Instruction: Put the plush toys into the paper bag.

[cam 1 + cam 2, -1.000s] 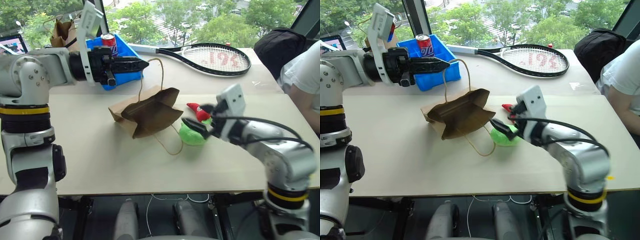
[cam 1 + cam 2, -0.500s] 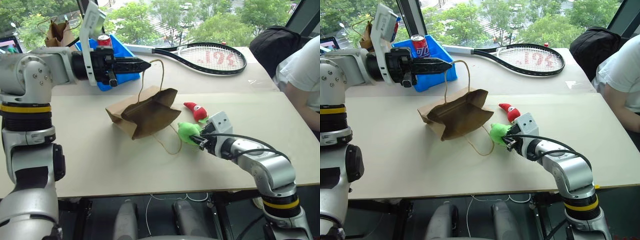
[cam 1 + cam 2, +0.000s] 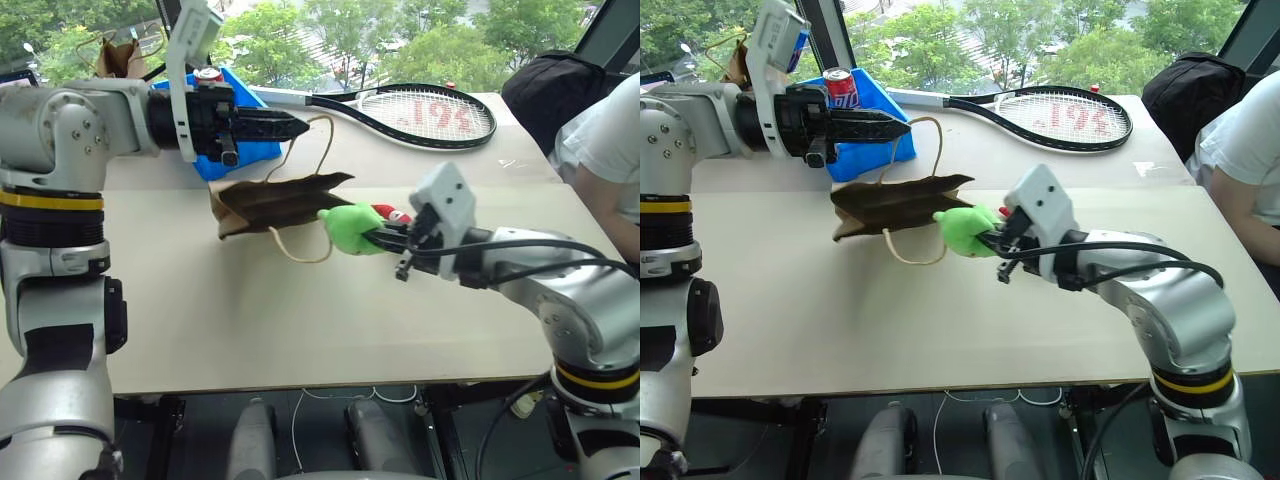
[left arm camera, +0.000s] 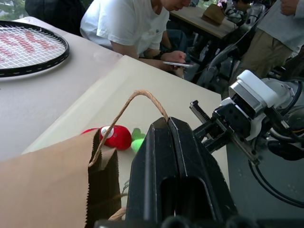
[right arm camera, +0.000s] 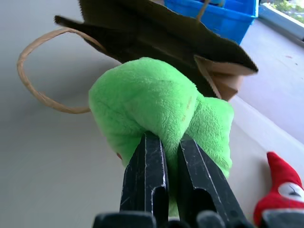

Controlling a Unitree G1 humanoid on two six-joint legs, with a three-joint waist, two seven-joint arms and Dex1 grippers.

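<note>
Step in hand, first toy: right gripper (image 5: pixel 164 156) pinched green plush (image 3: pixel 347 226) at paper bag (image 3: pixel 270 201) mouth, left gripper (image 3: pixel 285 126) clamped on handle; red chili (image 4: pixel 114 137) remained on table; next, insertion and release.

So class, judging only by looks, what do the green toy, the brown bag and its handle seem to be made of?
Green toy: soft plush fabric, seemingly; fuzzy matte pile that dents where the right gripper pinches it.
Brown bag: kraft paper; matte, creased, with a serrated edge.
Handle: likely twisted paper cord, showing spiral ridges.
</note>
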